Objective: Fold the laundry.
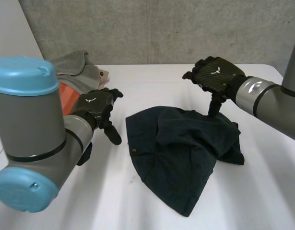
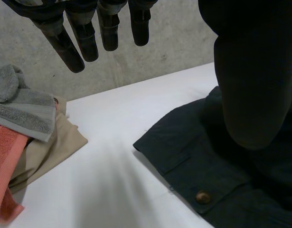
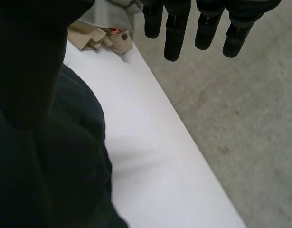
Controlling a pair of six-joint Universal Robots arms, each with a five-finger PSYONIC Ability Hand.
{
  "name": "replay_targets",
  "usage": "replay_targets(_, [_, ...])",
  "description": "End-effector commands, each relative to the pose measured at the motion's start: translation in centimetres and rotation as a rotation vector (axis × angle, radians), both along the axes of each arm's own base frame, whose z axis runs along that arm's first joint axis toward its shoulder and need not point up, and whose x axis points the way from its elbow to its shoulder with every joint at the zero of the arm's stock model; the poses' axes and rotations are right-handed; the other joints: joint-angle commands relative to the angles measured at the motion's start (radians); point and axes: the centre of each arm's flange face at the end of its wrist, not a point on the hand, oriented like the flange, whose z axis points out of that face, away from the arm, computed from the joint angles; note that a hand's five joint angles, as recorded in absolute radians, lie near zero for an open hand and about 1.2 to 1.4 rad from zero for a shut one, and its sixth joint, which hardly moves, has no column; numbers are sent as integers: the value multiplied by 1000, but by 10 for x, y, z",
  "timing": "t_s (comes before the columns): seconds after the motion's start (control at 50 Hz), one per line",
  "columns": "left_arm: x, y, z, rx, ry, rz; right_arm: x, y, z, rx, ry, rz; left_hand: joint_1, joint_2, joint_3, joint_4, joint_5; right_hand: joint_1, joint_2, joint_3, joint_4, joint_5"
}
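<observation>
A dark navy garment lies crumpled in the middle of the white table, with a brown button near its left edge. My left hand hovers just left of it, fingers straight and spread, thumb over the bare table, holding nothing. My right hand hangs above the garment's far edge. Its fingers are straight, and its thumb points down at the dark cloth. Nothing is pinched.
A laundry pile sits at the table's back left: a grey towel, a beige cloth and an orange cloth. The pile lies behind my left arm. The table's far edge runs close to my right hand, with a concrete wall beyond.
</observation>
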Motion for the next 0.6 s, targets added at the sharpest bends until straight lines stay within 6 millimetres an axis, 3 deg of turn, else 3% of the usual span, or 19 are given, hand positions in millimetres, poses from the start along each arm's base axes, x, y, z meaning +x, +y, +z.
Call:
replay_targets(0.02, [8,31,5,93,-3,-9,23,-10,-14,-123,141,205,-28,-32,-33,-25,-51,-35,-166,-18,-17,-32])
replay_targets(0.14, [14,58,3,137,-39,-39,42,-12,-49,-159,249,398,-28,-32,-33,-25,-51,15,-116,32,32,18])
replay_targets(0.28, [23,56,-2,133,-61,-8,54,-7,-88,-163,334,542,-28,-32,-33,-25,-51,71,-61,88,88,73])
replay_targets(0.36, [24,54,-4,129,-56,-3,58,-8,-106,-180,367,582,-28,-32,-33,-25,-51,404,273,421,422,407])
replay_targets(0.38, [23,53,-4,124,-53,-5,61,-8,-108,-198,373,589,-28,-32,-33,-25,-51,900,768,917,917,902])
replay_targets(0.4, [23,53,-4,122,-50,-6,63,-9,-106,-216,376,589,-28,-32,-33,-25,-51,1169,1038,1187,1187,1172])
replay_targets(0.44, [21,53,-3,118,-46,-9,65,-13,-97,-259,385,571,-28,-32,-33,-25,-51,1172,1041,1189,1190,1175])
replay_targets(0.6, [-1,51,-18,133,-54,-75,56,-11,-14,-192,230,281,-28,-32,-33,-25,-51,1172,1041,1189,1190,1175])
